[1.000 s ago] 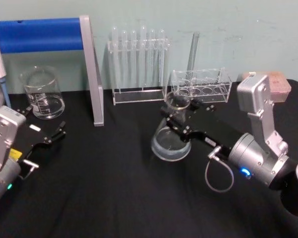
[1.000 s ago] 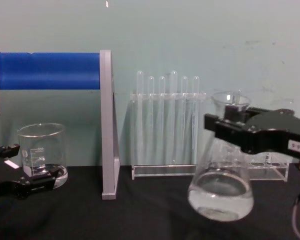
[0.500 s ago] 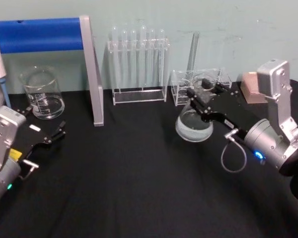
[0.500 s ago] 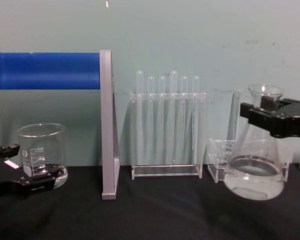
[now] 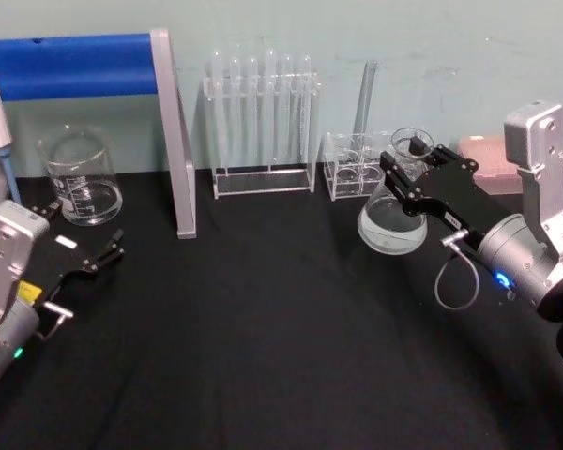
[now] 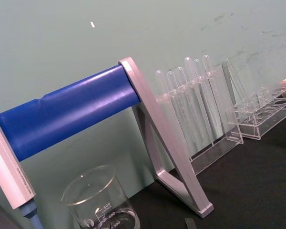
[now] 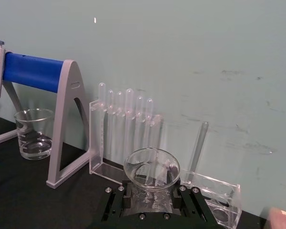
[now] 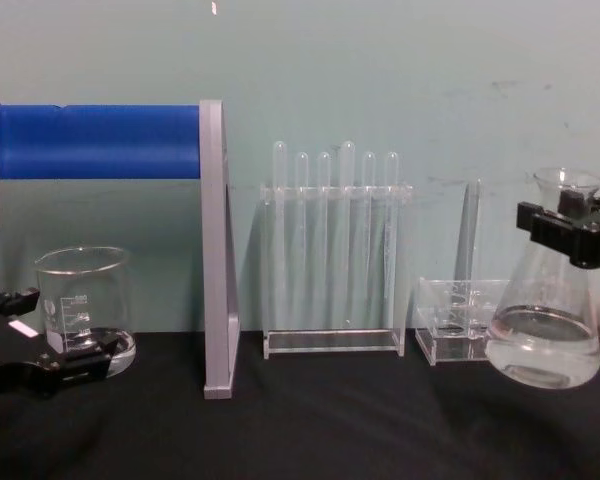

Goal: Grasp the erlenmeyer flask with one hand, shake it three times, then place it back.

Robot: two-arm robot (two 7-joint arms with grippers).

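Head view: the right gripper [image 5: 405, 172] is clamped around the neck of the erlenmeyer flask [image 5: 391, 228], which it holds upright over the surface [image 5: 263, 356], near a low clear rack [image 5: 349, 167]. The left gripper [image 5: 86, 255] sits parked beside the beaker [image 5: 79, 178], jaws spread and empty.

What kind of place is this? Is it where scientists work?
Probably a science lab bench. There are test tubes in a clear rack, a glass beaker, and an erlenmeyer flask with liquid held by the right gripper. The left gripper rests near the beaker.
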